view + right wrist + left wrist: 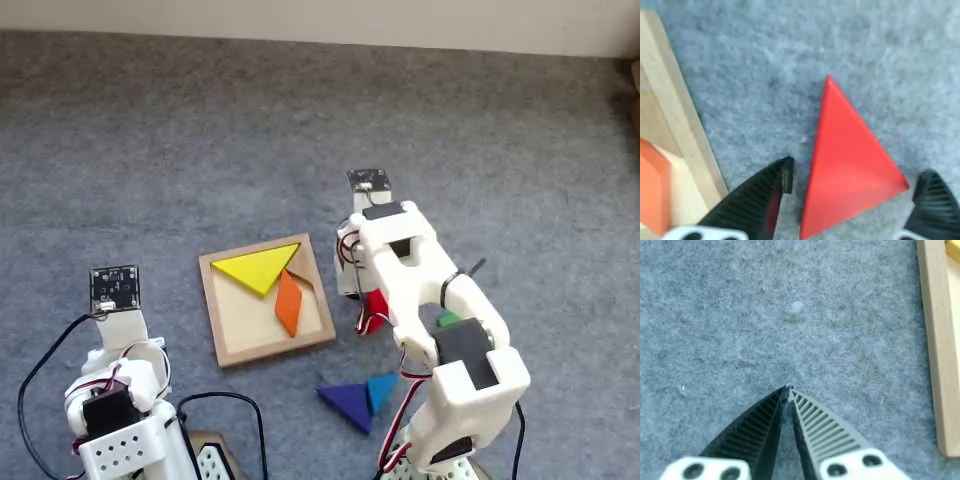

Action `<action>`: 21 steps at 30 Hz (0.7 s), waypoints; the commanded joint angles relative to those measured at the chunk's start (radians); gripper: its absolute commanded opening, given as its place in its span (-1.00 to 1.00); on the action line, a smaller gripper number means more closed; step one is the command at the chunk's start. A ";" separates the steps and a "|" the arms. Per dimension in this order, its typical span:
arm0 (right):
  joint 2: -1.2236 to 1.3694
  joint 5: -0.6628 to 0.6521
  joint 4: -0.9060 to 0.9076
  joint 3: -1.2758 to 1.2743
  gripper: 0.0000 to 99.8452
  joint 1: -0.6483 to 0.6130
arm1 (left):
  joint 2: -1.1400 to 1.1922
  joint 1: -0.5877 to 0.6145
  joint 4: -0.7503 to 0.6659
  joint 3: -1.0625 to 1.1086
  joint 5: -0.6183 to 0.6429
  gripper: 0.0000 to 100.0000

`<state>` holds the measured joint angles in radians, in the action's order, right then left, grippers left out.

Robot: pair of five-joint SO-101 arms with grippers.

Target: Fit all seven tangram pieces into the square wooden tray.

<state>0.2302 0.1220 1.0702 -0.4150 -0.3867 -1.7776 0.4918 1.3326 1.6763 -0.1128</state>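
You have a grey felt-like cloth under everything, matt and fuzzy. Your square wooden tray is pale, smooth, unvarnished-looking wood. The red triangle looks smooth with a soft sheen. On the left gripper, the fingers are ribbed matt plastic.

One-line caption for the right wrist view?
Open right gripper straddling the red triangle on grey carpet beside the wooden tray.

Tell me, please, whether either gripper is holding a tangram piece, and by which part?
Nothing is held. The right gripper is open, its fingers either side of the red triangle; the left gripper is shut on nothing.
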 commanded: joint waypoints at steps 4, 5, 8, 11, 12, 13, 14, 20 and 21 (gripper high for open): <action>-0.053 -0.012 -0.010 0.013 -0.52 0.005 | -0.041 0.010 0.003 0.021 -0.006 -0.99; -0.070 -0.012 -0.010 0.012 -0.54 0.004 | -0.041 0.010 0.003 0.021 -0.006 -0.99; -0.113 -0.012 -0.010 0.010 -0.57 0.007 | -0.041 0.010 0.003 0.021 -0.006 -0.99; -0.163 -0.012 -0.005 0.010 -0.57 0.007 | -0.041 0.010 0.003 0.021 -0.006 -0.99; -0.179 -0.012 -0.004 0.008 -0.57 0.007 | -0.041 0.010 0.003 0.021 -0.006 -0.99; -0.189 -0.012 -0.004 0.008 -0.57 0.007 | -0.041 0.010 0.003 0.021 -0.006 -0.99; -0.197 -0.012 -0.004 0.007 -0.57 0.007 | -0.041 0.010 0.003 0.021 -0.006 -0.99; -0.205 -0.012 -0.004 0.007 -0.57 0.005 | -0.041 0.010 0.003 0.021 -0.006 -0.99; -0.203 -0.012 -0.004 0.007 -0.57 0.005 | -0.041 0.010 0.003 0.021 -0.006 -0.99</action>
<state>0.0829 0.1220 1.0702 -0.4166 -0.3836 -1.7776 0.4918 1.3326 1.6763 -0.1128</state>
